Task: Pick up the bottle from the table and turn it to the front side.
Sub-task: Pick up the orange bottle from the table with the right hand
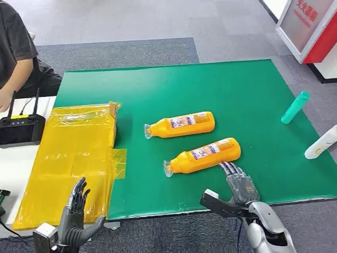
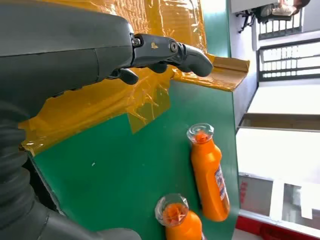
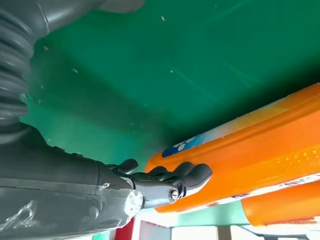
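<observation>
Right hand (image 1: 240,184) spread, fingertips (image 1: 228,167) touching near bottle (image 1: 205,155); second bottle (image 1: 180,125) beyond. Left hand (image 1: 76,213) spread over yellow bag (image 1: 71,153).

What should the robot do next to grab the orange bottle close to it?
Probably curl the right hand's fingers around the nearer orange bottle. They already reach its base end, but the bottle lies flat on the green mat, not yet gripped.
</observation>
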Robot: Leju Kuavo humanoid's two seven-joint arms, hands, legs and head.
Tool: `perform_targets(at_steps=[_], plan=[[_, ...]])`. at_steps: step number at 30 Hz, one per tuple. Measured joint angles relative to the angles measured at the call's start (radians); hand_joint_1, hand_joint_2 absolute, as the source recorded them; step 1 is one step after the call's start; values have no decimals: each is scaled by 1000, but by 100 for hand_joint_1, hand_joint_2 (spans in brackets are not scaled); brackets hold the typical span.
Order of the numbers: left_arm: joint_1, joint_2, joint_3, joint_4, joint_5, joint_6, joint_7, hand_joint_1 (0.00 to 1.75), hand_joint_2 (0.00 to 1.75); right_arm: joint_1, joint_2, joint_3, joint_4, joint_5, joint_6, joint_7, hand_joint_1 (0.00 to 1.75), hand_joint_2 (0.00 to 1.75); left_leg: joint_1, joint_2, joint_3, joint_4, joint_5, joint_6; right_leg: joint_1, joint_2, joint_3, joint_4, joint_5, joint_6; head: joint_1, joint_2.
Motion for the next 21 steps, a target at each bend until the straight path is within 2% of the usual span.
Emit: perform_targets(at_steps=[8,14,21], plan=[[-53,10,-45,-23,63,37,0,0,175,-139,-41,67,0,97,86,84,0,175,-1,0,-2,0,6,2,-1,0,-1,0,5,3,0,0],[-48,13,-52,-38,71,49,0,0,175,-121,-64,136,-58,128,83,101,0,175,-1,0,-3,0,6,2,-1,-1,-2,0,4,3,0,0],[-40,14,-52,-52,71,51,0,0,175,-86,-93,171,-138,131,72,110,0,175,-1,0,-3,0,4,1,-1,-1,-2,0,3,1,0,0]])
